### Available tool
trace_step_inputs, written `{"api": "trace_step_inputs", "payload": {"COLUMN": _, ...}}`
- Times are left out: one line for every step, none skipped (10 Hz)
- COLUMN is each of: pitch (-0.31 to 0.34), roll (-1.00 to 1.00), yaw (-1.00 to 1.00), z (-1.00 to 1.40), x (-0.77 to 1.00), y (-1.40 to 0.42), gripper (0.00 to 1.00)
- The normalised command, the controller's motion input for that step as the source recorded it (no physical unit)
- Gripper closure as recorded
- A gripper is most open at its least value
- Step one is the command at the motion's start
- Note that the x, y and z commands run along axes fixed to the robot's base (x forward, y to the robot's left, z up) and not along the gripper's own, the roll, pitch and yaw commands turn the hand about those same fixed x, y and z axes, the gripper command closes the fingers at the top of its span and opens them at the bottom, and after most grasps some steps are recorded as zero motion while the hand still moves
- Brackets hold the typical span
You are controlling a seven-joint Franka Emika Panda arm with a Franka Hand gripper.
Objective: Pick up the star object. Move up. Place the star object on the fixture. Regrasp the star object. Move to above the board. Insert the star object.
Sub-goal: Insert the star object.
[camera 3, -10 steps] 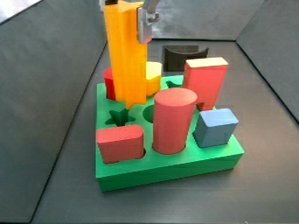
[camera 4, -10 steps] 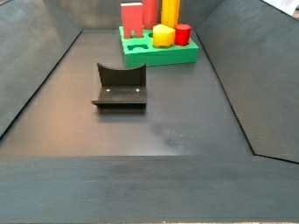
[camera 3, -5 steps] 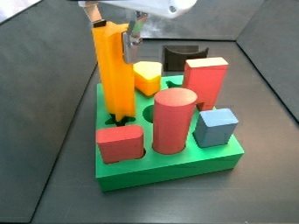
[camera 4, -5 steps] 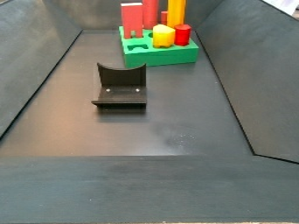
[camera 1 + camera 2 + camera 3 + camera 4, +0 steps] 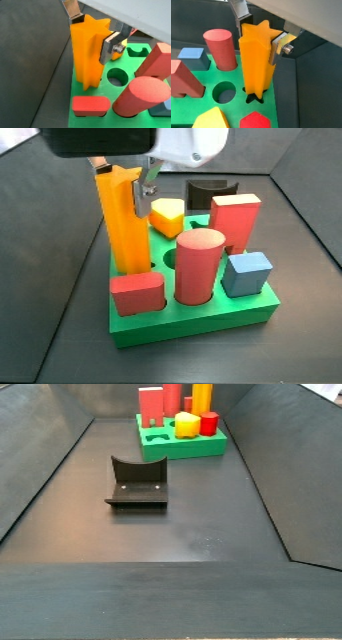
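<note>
- The board (image 5: pixel 201 313), green and crowded, fills the middle of a side view; in a side view it sits far off at top centre (image 5: pixel 201 446).
- The star object (image 5: pixel 123 223) stands upright at the board's left edge, its lower end at the star-shaped hole (image 5: pixel 254 96), not yet in it by the look of things.
- The gripper (image 5: pixel 258 35) is up at the prism's top, silver fingers (image 5: pixel 109 46) clamped on its sides, jaws closed on it.
- The fixture (image 5: pixel 136 482) sits bare, centre-left, well apart from the board.
- Risk: if the star's points sit slightly rotated against the hole, pushing down could jam it or drag the board; a tilt would do the same.
</note>
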Motion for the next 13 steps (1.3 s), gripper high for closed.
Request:
{"api": "trace_step_inputs", "payload": {"pitch": 0.07, "roll": 0.21, "yaw": 0.45, "z": -0.62, "x": 0.13, "y": 0.12, "gripper": 1.0}}
{"api": "trace_step_inputs", "payload": {"pitch": 0.001, "roll": 0.23, "yaw": 0.6, "z": -0.57, "x": 0.0, "y": 0.32, "gripper": 1.0}}
{"api": "trace_step_inputs", "payload": {"pitch": 0.0, "roll": 0.12, "yaw": 0.56, "z": -0.45, "x": -0.05, "y": 0.45, "gripper": 1.0}}
{"api": "trace_step_inputs", "payload": {"pitch": 0.0, "roll": 0.04, "yaw": 0.45, "z": -0.18, "x": 0.0, "y": 0.08, "gripper": 1.0}}
{"api": "trace_step_inputs", "payload": {"pitch": 0.0, "roll": 0.0, "yaw": 0.0, "z": -0.03, "x": 0.0, "y": 0.0, "gripper": 1.0}}
{"api": "trace_step_inputs", "payload": {"pitch": 0.0, "roll": 0.0, "yaw": 0.15, "z": -0.51, "x": 0.09, "y": -0.33, "gripper": 1.0}}
{"api": "trace_step_inputs", "payload": {"pitch": 0.026, "roll": 0.04, "yaw": 0.23, "z": -0.59, "x": 0.28, "y": -0.33, "gripper": 1.0}}
{"api": "trace_step_inputs", "payload": {"pitch": 0.014, "roll": 0.06, "yaw": 0.15, "z": -0.55, "x": 0.21, "y": -0.17, "gripper": 1.0}}
{"api": "trace_step_inputs", "payload": {"pitch": 0.023, "roll": 0.08, "yaw": 0.14, "z": -0.54, "x": 0.24, "y": -0.05, "gripper": 1.0}}
{"api": "trace_step_inputs", "payload": {"pitch": 0.037, "roll": 0.08, "yaw": 0.21, "z": -0.61, "x": 0.35, "y": 0.0, "gripper": 1.0}}
{"api": "trace_step_inputs", "payload": {"pitch": 0.023, "roll": 0.08, "yaw": 0.27, "z": -0.65, "x": 0.19, "y": 0.0, "gripper": 1.0}}
{"api": "trace_step_inputs", "payload": {"pitch": 0.076, "roll": 0.1, "yaw": 0.47, "z": -0.67, "x": 0.23, "y": -0.06, "gripper": 1.0}}
{"api": "trace_step_inputs", "payload": {"pitch": 0.086, "roll": 0.04, "yaw": 0.52, "z": -0.64, "x": 0.26, "y": -0.17, "gripper": 1.0}}
